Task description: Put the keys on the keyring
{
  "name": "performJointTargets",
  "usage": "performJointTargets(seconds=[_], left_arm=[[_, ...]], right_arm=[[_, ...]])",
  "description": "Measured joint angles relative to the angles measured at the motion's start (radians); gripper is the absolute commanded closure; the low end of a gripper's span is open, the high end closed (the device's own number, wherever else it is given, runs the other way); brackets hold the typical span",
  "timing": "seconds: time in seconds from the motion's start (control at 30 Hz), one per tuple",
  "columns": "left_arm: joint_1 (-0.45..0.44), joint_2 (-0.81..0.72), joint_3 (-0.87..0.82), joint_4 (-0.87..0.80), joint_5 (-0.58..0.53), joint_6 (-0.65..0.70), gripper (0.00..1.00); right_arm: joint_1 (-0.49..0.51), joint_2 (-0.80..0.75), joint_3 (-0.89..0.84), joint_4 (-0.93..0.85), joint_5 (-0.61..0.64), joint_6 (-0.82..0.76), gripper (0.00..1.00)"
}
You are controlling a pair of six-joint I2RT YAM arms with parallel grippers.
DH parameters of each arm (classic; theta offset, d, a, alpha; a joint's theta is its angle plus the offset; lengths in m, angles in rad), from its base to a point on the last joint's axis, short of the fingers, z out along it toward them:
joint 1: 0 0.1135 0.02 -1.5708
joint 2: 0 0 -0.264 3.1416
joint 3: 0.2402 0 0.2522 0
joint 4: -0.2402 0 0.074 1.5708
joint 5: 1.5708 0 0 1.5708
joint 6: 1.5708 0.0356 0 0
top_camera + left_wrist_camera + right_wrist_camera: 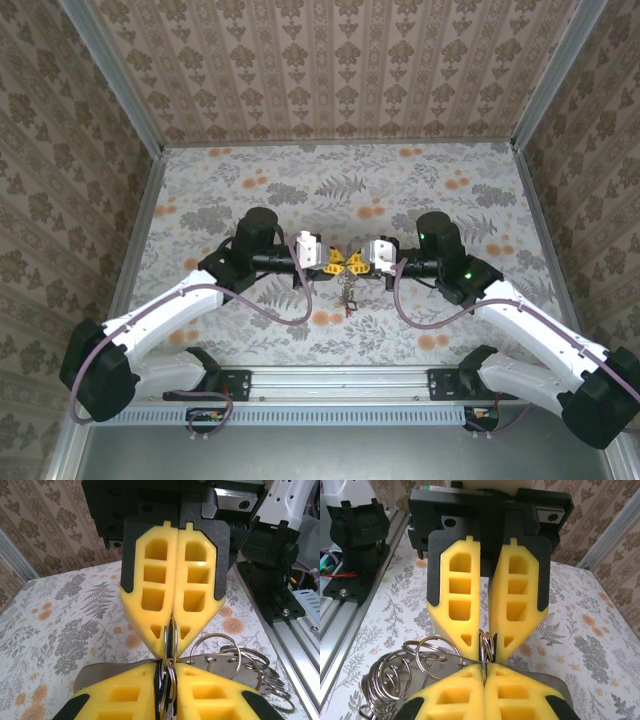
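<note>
Above the middle of the table (250, 180), left gripper (337, 264) reaching in from the left, fingers part open around the thin keyring (170, 639), bunch of metal rings (405, 674) dangling beneath the meeting tips, right gripper (354, 264) facing it tip to tip, fingers pinched on that keyring

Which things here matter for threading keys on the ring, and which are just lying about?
In the job: keyring, pinched by right gripper jaws, between left gripper's part-open jaws; bunch of silver rings beside it.
Just there: flowered table, metal rail.
</note>
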State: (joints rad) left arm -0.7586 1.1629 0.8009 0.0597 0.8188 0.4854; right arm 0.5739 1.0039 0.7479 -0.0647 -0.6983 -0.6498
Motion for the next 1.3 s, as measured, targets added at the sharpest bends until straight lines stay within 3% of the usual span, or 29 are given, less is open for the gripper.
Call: performJointTargets(seconds=[0.17, 0.43, 0.53, 0.63, 0.8, 1.3], left_arm=[[0.000, 0.000, 0.010, 0.002, 0.012, -0.004, 0.80], [0.000, -0.005, 0.021, -0.008, 0.016, -0.011, 1.00], [0.000, -0.006, 0.033, -0.024, 0.017, -0.003, 1.00], [-0.001, -0.006, 0.056, -0.065, 0.018, 0.014, 1.00], [-0.014, -0.006, 0.109, -0.201, -0.004, 0.069, 1.00], [-0.025, 0.033, 0.163, -0.349, -0.066, 0.111, 1.00]], right_arm=[[0.012, -0.003, -0.006, 0.012, 0.037, 0.007, 1.00], [0.021, -0.020, -0.017, 0.024, 0.061, 0.042, 1.00], [0.022, -0.028, -0.023, 0.039, 0.066, 0.053, 1.00], [0.027, -0.040, -0.024, 0.039, 0.078, 0.064, 0.76], [0.030, -0.061, -0.014, -0.022, 0.124, 0.032, 0.67], [0.066, 0.005, 0.133, -0.226, 0.153, -0.008, 0.68]])
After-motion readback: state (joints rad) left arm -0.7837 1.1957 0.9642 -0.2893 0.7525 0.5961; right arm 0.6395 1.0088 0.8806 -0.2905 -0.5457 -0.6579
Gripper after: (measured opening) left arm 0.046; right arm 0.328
